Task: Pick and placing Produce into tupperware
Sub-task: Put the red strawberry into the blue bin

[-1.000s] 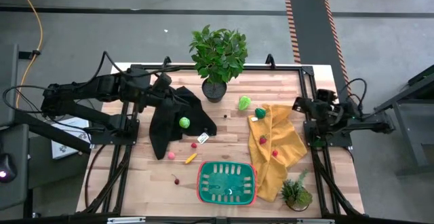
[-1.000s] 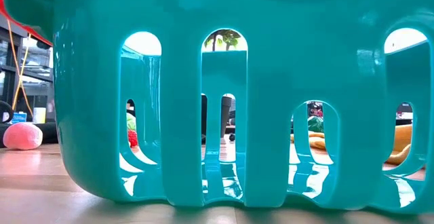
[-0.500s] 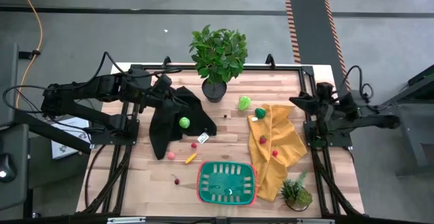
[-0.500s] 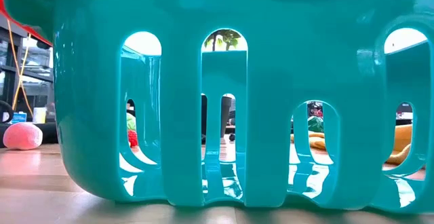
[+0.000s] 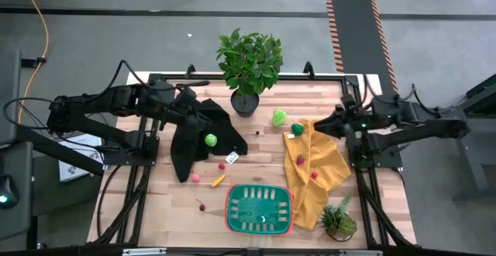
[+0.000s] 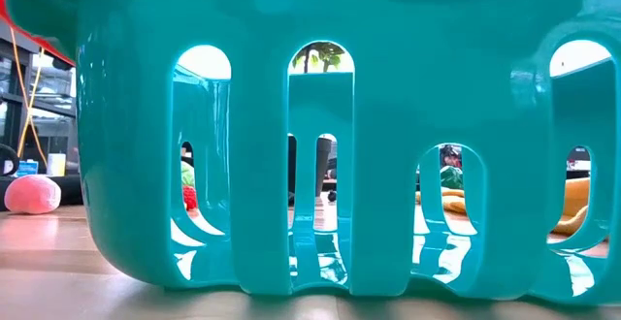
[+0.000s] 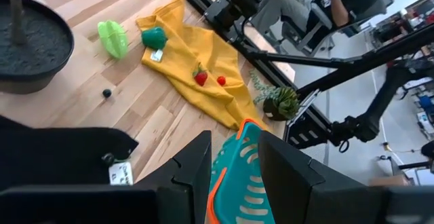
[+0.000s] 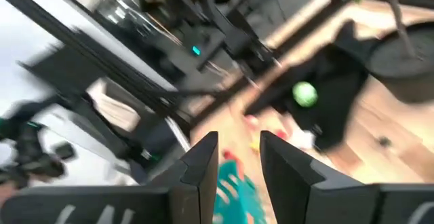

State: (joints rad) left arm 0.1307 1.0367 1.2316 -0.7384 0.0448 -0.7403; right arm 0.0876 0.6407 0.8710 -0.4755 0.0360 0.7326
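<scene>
The tupperware [image 5: 260, 208], green with a red rim, sits near the table's front edge; its wall fills the low view [image 6: 320, 116]. A lime-green ball [image 5: 210, 140] lies on a black cloth [image 5: 198, 136]. A light green piece [image 5: 279, 117] lies on bare wood. A dark green piece [image 5: 297, 129] and two red bits [image 5: 300, 160] lie on a yellow cloth [image 5: 316, 167]. A pink bit [image 5: 196, 178] lies left of the tupperware. My left gripper [image 7: 234, 176] hovers open above the black cloth's far end. My right gripper [image 8: 239, 176] hovers open at the yellow cloth's right edge.
A tall potted plant [image 5: 249, 66] stands at the far middle and a small one [image 5: 339, 221] at the near right corner. A white tag [image 5: 231, 158] lies at the black cloth's edge, and a yellow-orange piece [image 5: 218, 181] and a small dark red bit [image 5: 201, 205] lie on the wood left of the tupperware.
My right gripper has swung from the table's right edge toward the yellow cloth, tipping from pointing down to nearly level. No produce has moved.
</scene>
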